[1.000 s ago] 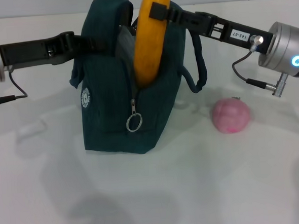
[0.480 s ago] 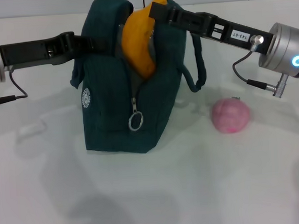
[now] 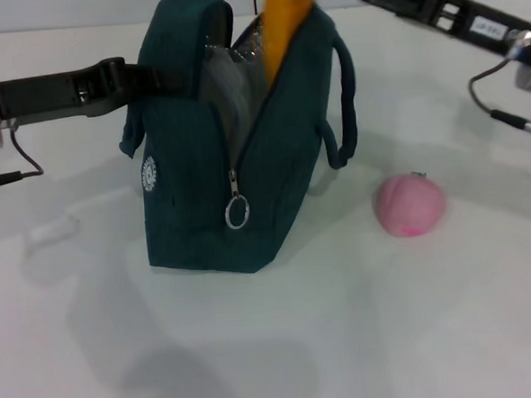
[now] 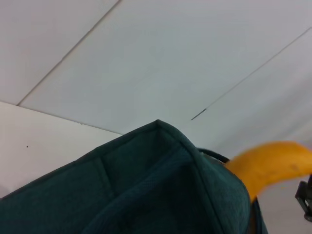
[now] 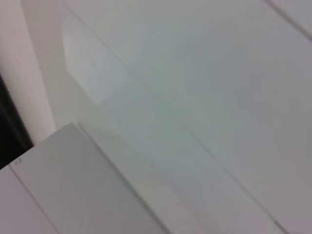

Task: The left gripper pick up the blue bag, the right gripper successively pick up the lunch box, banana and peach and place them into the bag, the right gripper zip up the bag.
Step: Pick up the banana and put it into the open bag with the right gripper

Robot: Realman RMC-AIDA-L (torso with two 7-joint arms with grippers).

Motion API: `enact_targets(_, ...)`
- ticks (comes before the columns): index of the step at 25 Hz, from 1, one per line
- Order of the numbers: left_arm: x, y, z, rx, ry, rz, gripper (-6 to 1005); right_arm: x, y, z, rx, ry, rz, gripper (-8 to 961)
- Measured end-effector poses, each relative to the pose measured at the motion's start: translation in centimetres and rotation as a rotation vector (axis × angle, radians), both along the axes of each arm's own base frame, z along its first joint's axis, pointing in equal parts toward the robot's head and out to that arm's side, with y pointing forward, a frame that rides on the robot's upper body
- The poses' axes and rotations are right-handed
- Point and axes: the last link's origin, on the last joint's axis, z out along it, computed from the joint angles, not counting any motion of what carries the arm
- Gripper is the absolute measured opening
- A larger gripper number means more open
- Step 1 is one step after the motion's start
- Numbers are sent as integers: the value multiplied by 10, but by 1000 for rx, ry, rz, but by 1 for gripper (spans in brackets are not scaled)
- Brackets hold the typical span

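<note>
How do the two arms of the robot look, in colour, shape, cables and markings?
Each arm ends in a silver cylinder carrying a long, flat, black gripper. On the left arm a thin black cable loops below the cylinder. The right arm bears a small white label with dark characters, too small to read, and a grey cable curving to a metal plug.

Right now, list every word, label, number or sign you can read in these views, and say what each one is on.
None can be read.
White round logo on the blue bag: too small to make out.
White label on the right arm, above the peach: characters too blurred to read.
The wrist views show no text.
</note>
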Motion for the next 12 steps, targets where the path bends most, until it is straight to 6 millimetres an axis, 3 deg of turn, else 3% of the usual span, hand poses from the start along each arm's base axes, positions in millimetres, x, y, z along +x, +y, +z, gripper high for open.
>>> enact_targets(7,1,0,-1,0,-2,-4,38,-2,1,-3,-18,-32,11,763)
enact_targets(12,1,-1,-2,1,-3,-4,38,-14,0,-21,-79,-95,50,763)
